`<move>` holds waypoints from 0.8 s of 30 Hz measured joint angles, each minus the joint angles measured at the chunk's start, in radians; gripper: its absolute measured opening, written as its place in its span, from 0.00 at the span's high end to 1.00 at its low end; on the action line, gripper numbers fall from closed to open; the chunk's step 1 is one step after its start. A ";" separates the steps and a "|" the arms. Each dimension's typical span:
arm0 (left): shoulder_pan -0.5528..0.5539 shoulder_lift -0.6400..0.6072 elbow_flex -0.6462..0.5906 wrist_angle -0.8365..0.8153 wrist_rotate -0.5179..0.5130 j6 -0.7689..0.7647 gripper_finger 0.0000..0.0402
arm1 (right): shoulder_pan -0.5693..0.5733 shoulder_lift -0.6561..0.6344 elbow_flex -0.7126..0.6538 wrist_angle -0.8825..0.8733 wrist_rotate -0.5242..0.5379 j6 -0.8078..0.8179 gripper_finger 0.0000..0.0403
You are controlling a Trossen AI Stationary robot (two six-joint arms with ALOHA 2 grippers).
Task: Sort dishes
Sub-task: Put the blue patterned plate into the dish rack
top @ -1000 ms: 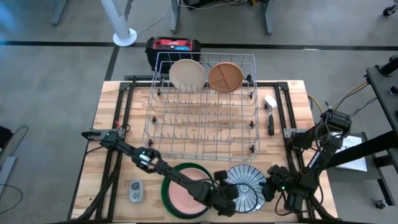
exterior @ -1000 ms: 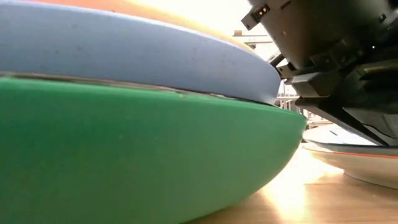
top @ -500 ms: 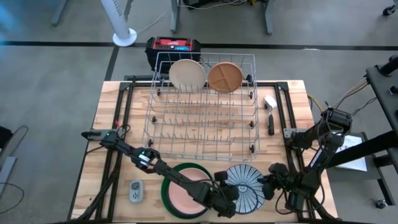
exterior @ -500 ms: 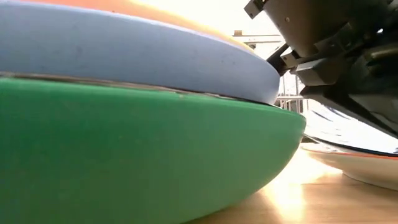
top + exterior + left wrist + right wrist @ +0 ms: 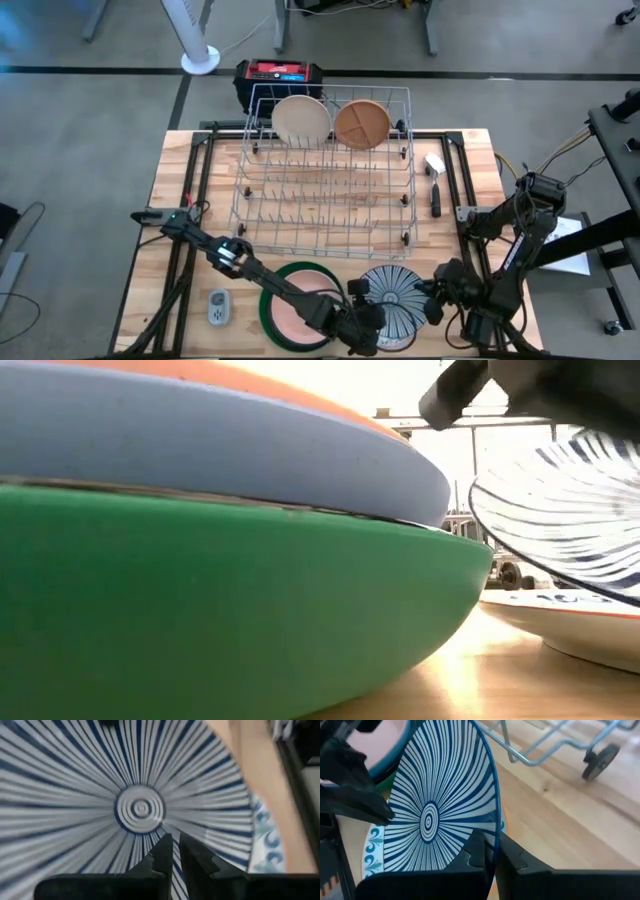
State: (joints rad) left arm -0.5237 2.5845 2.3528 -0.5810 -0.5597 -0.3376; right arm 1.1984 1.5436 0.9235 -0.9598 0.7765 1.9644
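Observation:
The blue-white striped plate (image 5: 394,297) is raised and tilted near the table's front edge, above a white plate with blue ornament (image 5: 372,851). My right gripper (image 5: 491,851) is shut on its rim from the right. My left gripper (image 5: 175,849) is shut and lies over the plate's face from the left. To the left, a pink plate (image 5: 298,316) lies on a blue one in the large green dish (image 5: 220,610). A cream plate (image 5: 301,119) and a tan plate (image 5: 362,124) stand on edge in the wire rack (image 5: 330,185). My right gripper pinches the striped plate's rim (image 5: 495,831) between its two fingers, coming from the table's right. The plate is tilted and lifted clear of the white plate below (image 5: 590,625). My left gripper's shut fingertips (image 5: 167,845) lie by the plate's centre rings; I cannot tell whether they touch.
A small grey gadget (image 5: 218,306) lies at the front left. A black tool and a white piece (image 5: 436,185) lie right of the rack. A red-black box (image 5: 280,80) stands behind the rack. Bare wood shows between rack and plates.
The striped plate has come up off the white plate and tipped, where it lay flat a second ago. In the low view, the dark gripper body that hung low over it has risen toward the picture's top.

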 joint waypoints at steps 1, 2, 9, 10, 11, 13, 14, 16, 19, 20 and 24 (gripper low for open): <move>-0.003 -0.011 0.000 0.004 -0.001 0.008 0.94 | 0.000 0.000 0.012 -0.015 0.004 -0.014 1.00; -0.006 -0.021 0.001 0.012 -0.003 0.015 0.94 | 0.000 0.001 0.026 -0.032 0.006 -0.026 1.00; -0.040 -0.092 0.002 0.030 -0.072 0.055 0.94 | 0.000 0.007 0.102 -0.127 0.005 -0.097 1.00; -0.044 -0.104 0.002 0.022 -0.098 0.043 0.94 | 0.000 0.010 0.113 -0.142 0.004 -0.100 1.00; -0.045 -0.116 0.003 0.006 -0.113 0.033 0.94 | 0.001 0.011 0.123 -0.158 0.004 -0.105 1.00; -0.044 -0.135 0.003 -0.041 -0.128 0.009 0.94 | 0.001 0.011 0.142 -0.170 0.004 -0.130 1.00; -0.043 -0.141 0.003 -0.074 -0.134 -0.003 0.94 | 0.001 0.011 0.153 -0.173 0.005 -0.149 1.00; -0.043 -0.149 0.003 -0.147 -0.159 -0.030 0.94 | 0.001 0.011 0.174 -0.175 0.005 -0.179 1.00; -0.040 -0.168 0.003 -0.251 -0.164 -0.087 0.94 | 0.001 0.016 0.202 -0.187 0.006 -0.212 1.00; -0.039 -0.175 0.003 -0.280 -0.159 -0.102 0.94 | 0.000 0.019 0.212 -0.194 0.009 -0.222 1.00; -0.039 -0.179 0.003 -0.347 -0.116 -0.120 0.93 | 0.000 0.029 0.243 -0.226 0.013 -0.232 1.00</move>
State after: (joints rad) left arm -0.5631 2.4050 2.3555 -0.9282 -0.6761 -0.4578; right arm 1.1979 1.5727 1.1667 -1.1859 0.7893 1.7326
